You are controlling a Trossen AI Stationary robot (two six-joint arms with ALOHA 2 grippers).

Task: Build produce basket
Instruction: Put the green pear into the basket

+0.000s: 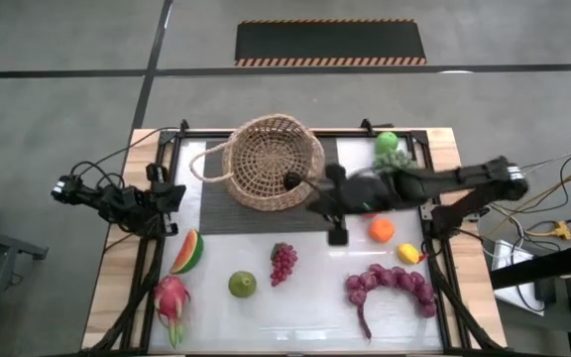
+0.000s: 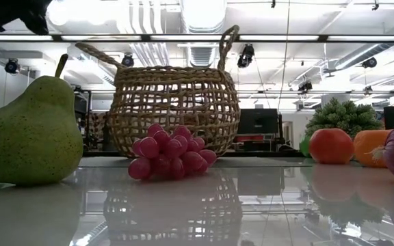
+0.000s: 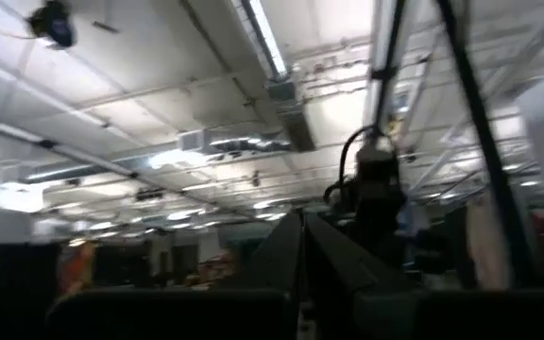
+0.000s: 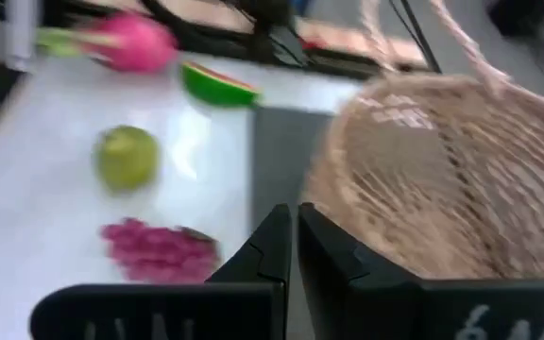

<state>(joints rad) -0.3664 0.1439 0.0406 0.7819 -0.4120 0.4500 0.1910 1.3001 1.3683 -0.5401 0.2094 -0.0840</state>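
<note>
- Wicker basket (image 1: 269,162) stands at the worktop's (image 1: 315,312) far side; a small dark round fruit visible inside.
- Produce scattered: small grape bunch (image 1: 283,263), green pear (image 1: 242,286), orange (image 1: 381,230).
- Right gripper (image 4: 293,236) beside the basket's rim, jaws pressed together, empty.
- Left gripper (image 3: 300,247) moving at the left edge, jaws pressed together.
- Risk: shut jaws nudge the light basket and shift or tip it.

We see the round tan woven wicker basket (image 1: 271,162) at the table's far middle; the small purple-red grape bunch (image 1: 283,263) lies before it, the green pear-shaped fruit (image 1: 242,286) left of that bunch, the round orange fruit (image 1: 382,230) to the basket's right
</note>
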